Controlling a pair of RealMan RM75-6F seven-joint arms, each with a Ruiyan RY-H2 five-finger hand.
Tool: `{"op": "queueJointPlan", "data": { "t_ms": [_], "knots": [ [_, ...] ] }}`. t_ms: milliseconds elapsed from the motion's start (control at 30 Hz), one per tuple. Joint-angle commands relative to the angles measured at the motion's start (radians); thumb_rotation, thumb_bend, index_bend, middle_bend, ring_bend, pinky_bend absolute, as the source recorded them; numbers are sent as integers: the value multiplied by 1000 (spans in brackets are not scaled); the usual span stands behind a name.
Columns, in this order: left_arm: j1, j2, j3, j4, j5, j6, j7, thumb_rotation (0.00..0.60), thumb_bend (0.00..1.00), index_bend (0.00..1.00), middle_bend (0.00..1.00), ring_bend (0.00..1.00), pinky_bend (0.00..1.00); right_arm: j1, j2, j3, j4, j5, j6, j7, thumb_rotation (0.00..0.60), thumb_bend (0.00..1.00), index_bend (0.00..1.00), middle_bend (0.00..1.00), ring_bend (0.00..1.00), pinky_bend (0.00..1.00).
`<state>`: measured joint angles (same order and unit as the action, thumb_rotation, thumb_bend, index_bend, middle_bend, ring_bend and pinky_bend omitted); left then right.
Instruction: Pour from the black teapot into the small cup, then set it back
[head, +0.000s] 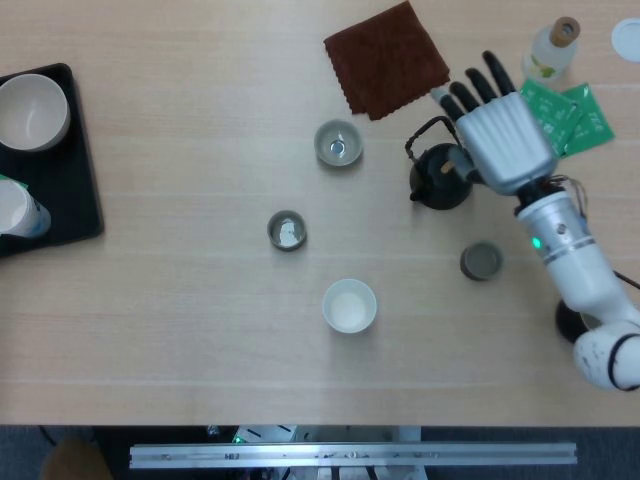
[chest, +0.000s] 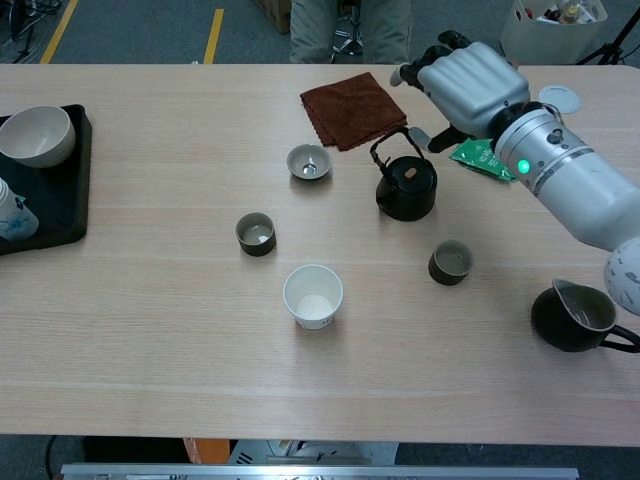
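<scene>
The desk (chest: 150, 340) carried everything, and on it the black teapot (chest: 405, 187) stood upright right of centre, toward the far side, its wire handle raised and nothing touching it. The right robot hand (chest: 470, 82) hung above and to the right of the pot, released, its fingers spread and holding nothing; in the head view the same hand (head: 503, 135) lay just beside the pot but apart from it. The left robot hand appeared in neither view.

Nearer and to the right of the pot sat a small dark cup (chest: 450, 263), well apart from it. A white paper cup (chest: 313, 296) stood near the middle, another small dark cup (chest: 256, 234) to its left, and a grey cup (chest: 309, 162) left of the pot on the far side. Which of these was the intended cup could not be told, nor whether any held fresh tea.

Judging by the pot resting free on the desk with the hand off it, either the pour and the return were finished, or the grasp had not begun; the pictures did not settle which.
</scene>
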<state>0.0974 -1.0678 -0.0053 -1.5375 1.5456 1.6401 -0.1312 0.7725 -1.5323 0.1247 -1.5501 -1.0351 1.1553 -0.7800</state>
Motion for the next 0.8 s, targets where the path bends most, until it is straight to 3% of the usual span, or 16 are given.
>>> {"op": "queueJointPlan", "data": {
  "t_ms": [33,200,433,800],
  "knots": [
    [-3,-1,-1,1,6,3,-2,600,295,228,240,179,101,-69,81,-32,-91,-71,103,-3,586,390,198,324,143,11],
    [-10,-9,4,13,30,6,3,600,295,228,241,179,101,-163,173,-103,-187,-118,218,-68,598,390,198,365,144,11],
    [-28,-12,-1,14,64,19,7,600,295,228,241,179,101,-315,299,-171,-317,-133,356,-43,599,390,198,369,146,12],
    [-69,-8,-3,-9,83,-21,34,600,295,228,241,179,101,-562,373,-245,-288,-266,582,138,599,388,198,374,147,12]
  ]
}}
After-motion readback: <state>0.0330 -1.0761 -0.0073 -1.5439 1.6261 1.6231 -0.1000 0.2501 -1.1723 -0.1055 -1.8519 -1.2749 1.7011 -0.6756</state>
